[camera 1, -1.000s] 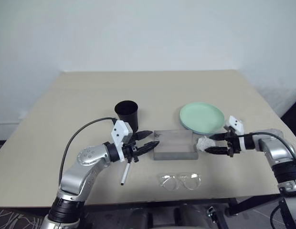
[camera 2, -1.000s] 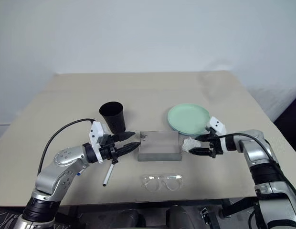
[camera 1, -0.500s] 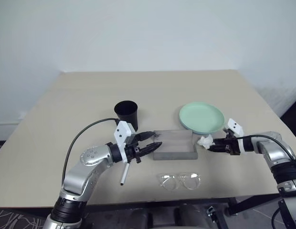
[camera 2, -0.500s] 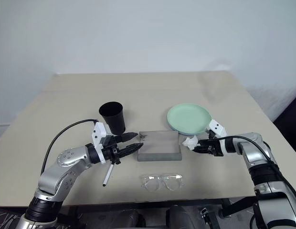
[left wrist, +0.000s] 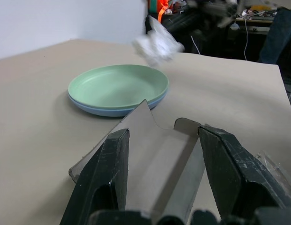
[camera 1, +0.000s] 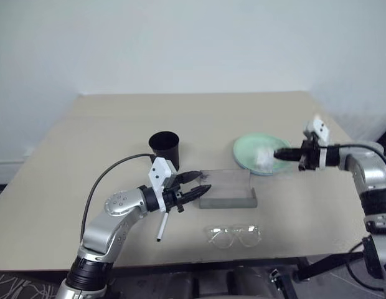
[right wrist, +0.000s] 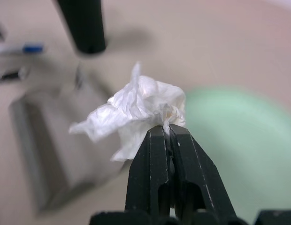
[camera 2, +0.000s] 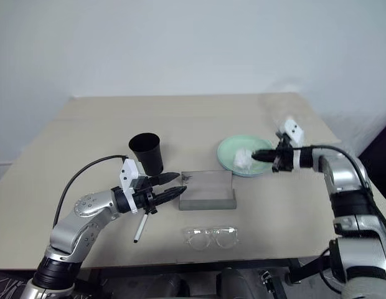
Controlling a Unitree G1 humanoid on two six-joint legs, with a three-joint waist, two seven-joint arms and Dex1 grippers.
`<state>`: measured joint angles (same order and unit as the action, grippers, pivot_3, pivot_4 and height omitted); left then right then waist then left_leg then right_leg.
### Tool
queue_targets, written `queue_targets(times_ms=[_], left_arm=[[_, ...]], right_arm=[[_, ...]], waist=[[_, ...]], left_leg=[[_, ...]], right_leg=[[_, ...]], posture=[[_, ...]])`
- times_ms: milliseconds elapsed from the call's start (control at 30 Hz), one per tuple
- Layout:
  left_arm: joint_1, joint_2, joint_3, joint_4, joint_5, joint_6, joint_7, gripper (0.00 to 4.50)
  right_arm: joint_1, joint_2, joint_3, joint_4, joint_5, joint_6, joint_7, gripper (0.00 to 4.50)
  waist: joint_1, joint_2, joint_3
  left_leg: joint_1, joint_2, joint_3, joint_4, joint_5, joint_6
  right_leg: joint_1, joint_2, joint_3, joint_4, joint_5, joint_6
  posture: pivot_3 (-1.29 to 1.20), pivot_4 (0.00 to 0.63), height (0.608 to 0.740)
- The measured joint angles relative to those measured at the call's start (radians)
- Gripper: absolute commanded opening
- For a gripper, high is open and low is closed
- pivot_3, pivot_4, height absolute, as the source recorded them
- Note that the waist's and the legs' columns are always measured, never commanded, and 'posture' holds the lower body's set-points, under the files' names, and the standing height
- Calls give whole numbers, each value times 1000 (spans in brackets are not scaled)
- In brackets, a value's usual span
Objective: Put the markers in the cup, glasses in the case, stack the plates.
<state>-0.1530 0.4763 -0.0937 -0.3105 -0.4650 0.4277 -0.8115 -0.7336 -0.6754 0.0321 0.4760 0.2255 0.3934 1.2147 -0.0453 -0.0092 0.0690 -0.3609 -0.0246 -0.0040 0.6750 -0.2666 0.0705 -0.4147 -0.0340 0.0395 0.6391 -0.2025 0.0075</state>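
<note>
My right gripper (camera 1: 279, 154) is shut on a crumpled white tissue (right wrist: 136, 110) and holds it in the air over the plates (camera 1: 246, 149), mint green stacked on light blue. The grey case (camera 1: 230, 190) lies at table centre. At its left end is my left gripper (camera 1: 198, 182), fingers (left wrist: 112, 164) apart, the case's end (left wrist: 157, 154) seen between them. Behind it stands the black cup (camera 1: 164, 148). A white marker (camera 1: 160, 229) with a black cap lies below my left wrist. A blue-capped marker (right wrist: 23, 48) shows blurred in the right wrist view. The clear glasses (camera 1: 233, 235) lie near the front edge.
The tan table (camera 1: 118, 118) has free room at the back and on the far left. Its front edge runs just below the glasses. A white wall rises behind the table.
My right gripper shut on the tissue beside the case's right end, then rose with it up and back over the plates. The left arm kept still.
</note>
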Motion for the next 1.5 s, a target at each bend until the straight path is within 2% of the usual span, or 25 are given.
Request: queue_targets(times_ms=[233,333,467,633,800,967,1233,1400,1500], left_arm=[[-12,-3,-4,7,4,-2,-2,2418],[-13,-5,-5,7,9,-2,3,2418],[-13,-6,-5,7,15,-3,5,2418],[-13,-6,-4,7,16,-2,4,2418],[-13,-2,-4,6,15,0,1,2418],[-15,30,-7,-11,-2,42,-36,2418],[-77,69,-113,-35,-1,99,-120,2418],[-169,71,-179,-8,16,129,-169,2418],[-216,67,-229,24,33,139,-201,2418]], right_arm=[[-144,106,81,385,-180,-207,-233,30],[-184,122,94,523,-225,-282,-274,643],[-221,135,94,625,-239,-333,-273,1922],[-237,135,88,656,-238,-359,-230,3581],[-237,127,66,661,-235,-372,-205,3581],[-210,109,2,595,-172,-348,-80,3581],[-10,83,-45,217,-10,-160,151,3581],[130,18,6,-1,12,-128,263,3581],[169,-12,44,-39,7,-134,300,3581]], waist=[[1,0,0],[0,0,0],[-1,0,0],[-1,0,0],[-1,0,0],[-1,1,0],[1,1,0],[0,1,0],[-2,1,0]], left_leg=[[-2,-1,0,-1,0,0],[-2,-2,0,-2,-1,0],[-2,-1,0,-3,-1,0],[-1,-1,0,-3,-1,0],[-1,-1,0,-2,-1,0],[-1,-1,0,-2,-1,0],[-1,-1,-2,0,-1,0],[0,-1,-1,1,-1,0],[0,-1,0,2,-1,0]], right_leg=[[-2,-1,1,0,2,0],[-3,-1,1,0,5,-4],[-3,-1,2,0,5,-4],[-2,-1,1,0,4,-1],[-2,-1,1,0,3,-1],[-2,0,1,0,4,-1],[0,0,0,0,3,-1],[1,0,-1,0,3,0],[1,0,0,0,3,0]], posture=[[0,0,740],[0,0,740],[0,0,740],[0,0,740],[0,0,740],[0,0,740],[0,0,740],[0,0,740],[0,0,740]])
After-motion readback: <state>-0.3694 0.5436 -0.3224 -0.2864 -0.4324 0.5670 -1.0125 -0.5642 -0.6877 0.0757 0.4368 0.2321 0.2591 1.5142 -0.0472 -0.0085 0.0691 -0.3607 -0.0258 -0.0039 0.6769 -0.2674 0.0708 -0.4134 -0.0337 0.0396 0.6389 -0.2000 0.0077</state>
